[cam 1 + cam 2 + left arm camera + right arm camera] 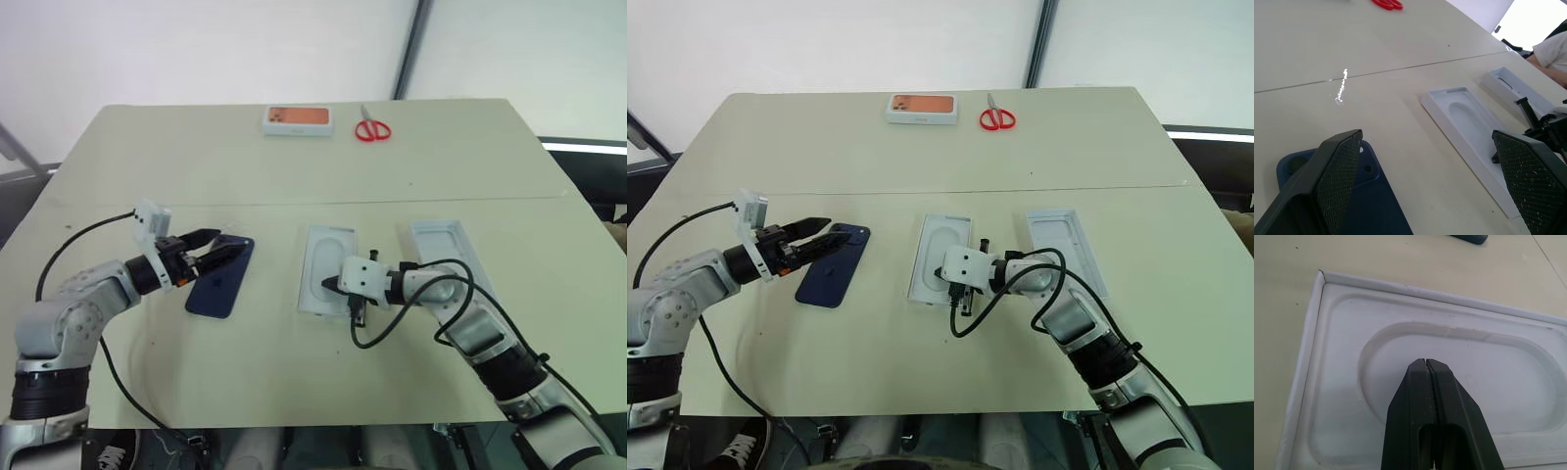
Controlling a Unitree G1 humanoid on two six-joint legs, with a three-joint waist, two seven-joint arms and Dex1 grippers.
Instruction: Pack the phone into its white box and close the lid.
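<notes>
Lab or test room for robot recording, not a home. Plain beige worktable [294,176] made of two tops butted together, seam running across. Bare white wall [196,49] behind, a dark post [411,49] against it. Loose black cables [69,250] trail off the arms. Staged props at the far edge: red-handled scissors [372,128], orange-topped white box [298,119].

Glossy phone [221,278] (matt table [294,176])
</notes>
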